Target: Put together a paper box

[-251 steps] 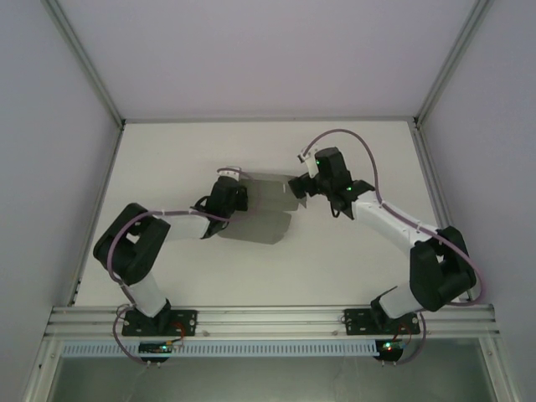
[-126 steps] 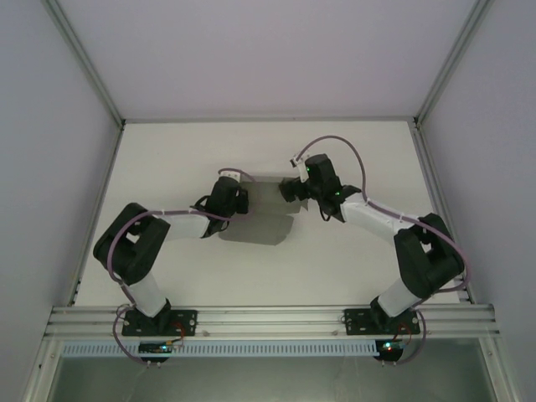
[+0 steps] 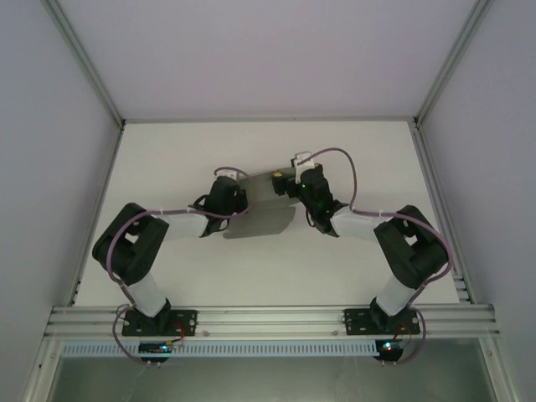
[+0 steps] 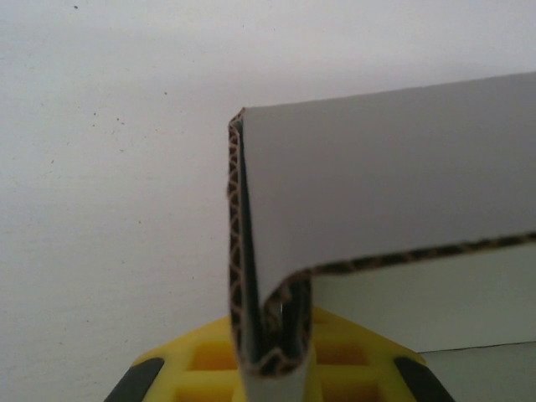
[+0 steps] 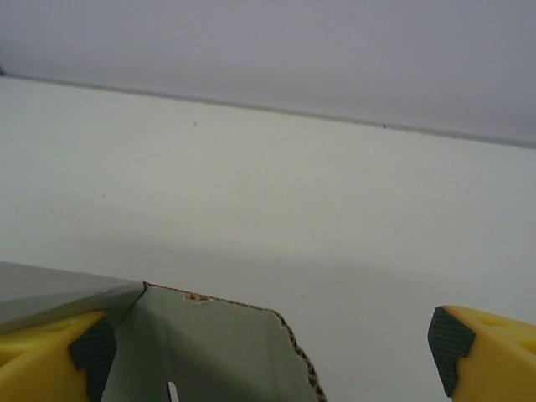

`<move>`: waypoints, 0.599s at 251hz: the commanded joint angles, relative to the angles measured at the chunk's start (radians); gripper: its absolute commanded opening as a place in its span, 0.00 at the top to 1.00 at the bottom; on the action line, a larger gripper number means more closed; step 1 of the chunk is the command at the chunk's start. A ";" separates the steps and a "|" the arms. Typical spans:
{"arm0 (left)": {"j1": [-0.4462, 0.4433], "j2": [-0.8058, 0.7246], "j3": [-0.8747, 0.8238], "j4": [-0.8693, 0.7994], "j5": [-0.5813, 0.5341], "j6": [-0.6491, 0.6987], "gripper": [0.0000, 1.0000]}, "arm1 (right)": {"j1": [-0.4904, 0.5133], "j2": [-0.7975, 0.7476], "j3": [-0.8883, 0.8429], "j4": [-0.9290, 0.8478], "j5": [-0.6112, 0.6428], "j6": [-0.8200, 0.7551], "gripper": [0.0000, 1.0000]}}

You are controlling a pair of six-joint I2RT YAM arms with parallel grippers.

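At the bottom of the overhead frame the two arms rise from the mounting rail [image 3: 268, 316] and bend inward to meet at mid-frame. There the paper box [image 3: 266, 219] lies between the wrists as a partly folded grey sheet on the table [image 3: 167, 159]. The left gripper [image 3: 240, 201] is clamped tight on the box's left edge. In its wrist view the yellow fingers [image 4: 180, 362] at bottom centre pinch a doubled-over corrugated panel, and a grey wall folds over it and runs off to the right. The right gripper [image 3: 283, 184] stands fully spread and holds nothing. In its own view one pad [image 5: 88, 347] sits at lower left just beside a raised grey flap [image 5: 209, 352], though whether they touch I cannot tell. The other pad sits at lower right, well clear over bare table. The step in hand looks like folding that right-side flap while the left grip anchors the sheet. To do it well, the right fingers should meet the flap squarely and press close to the crease rather than at its free edge, since thin board buckles easily. The left should neither slacken nor tug, or the sheet may skate on the smooth surface. Beyond the box, bare table runs to the back wall at the top of the frame.
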 commanded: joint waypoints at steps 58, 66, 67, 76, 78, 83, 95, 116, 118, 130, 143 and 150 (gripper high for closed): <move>-0.025 -0.088 0.051 -0.007 0.059 0.020 1.00 | 0.028 -0.057 -0.020 0.013 -0.028 0.000 0.01; -0.025 -0.096 0.054 -0.017 0.043 0.025 1.00 | 0.030 -0.079 -0.016 -0.039 -0.020 0.001 0.01; -0.025 -0.097 0.054 -0.018 0.042 0.025 1.00 | 0.030 -0.082 -0.016 -0.045 -0.019 0.001 0.01; -0.024 -0.105 0.059 -0.030 0.027 0.027 1.00 | 0.030 -0.109 -0.017 -0.111 -0.016 0.003 0.01; -0.024 -0.108 0.059 -0.034 0.027 0.029 1.00 | 0.030 -0.115 -0.018 -0.125 -0.015 0.004 0.01; -0.023 -0.113 0.061 -0.040 0.019 0.030 1.00 | 0.029 -0.130 -0.019 -0.161 -0.011 0.010 0.01; -0.021 -0.123 0.066 -0.055 0.003 0.039 1.00 | 0.028 -0.166 -0.024 -0.240 -0.003 0.018 0.01; -0.019 -0.138 0.079 -0.087 -0.039 0.046 1.00 | 0.024 -0.233 -0.027 -0.377 -0.007 0.014 0.01; -0.018 -0.139 0.080 -0.089 -0.042 0.049 1.00 | 0.024 -0.239 -0.027 -0.391 -0.006 0.014 0.01; -0.016 -0.146 0.084 -0.103 -0.061 0.058 1.00 | 0.024 -0.273 -0.022 -0.467 0.006 0.015 0.01; -0.014 -0.153 0.088 -0.113 -0.079 0.062 1.00 | 0.024 -0.303 -0.014 -0.550 0.023 0.015 0.01; -0.011 -0.156 0.090 -0.117 -0.084 0.064 1.00 | 0.023 -0.316 -0.010 -0.595 0.037 0.016 0.01</move>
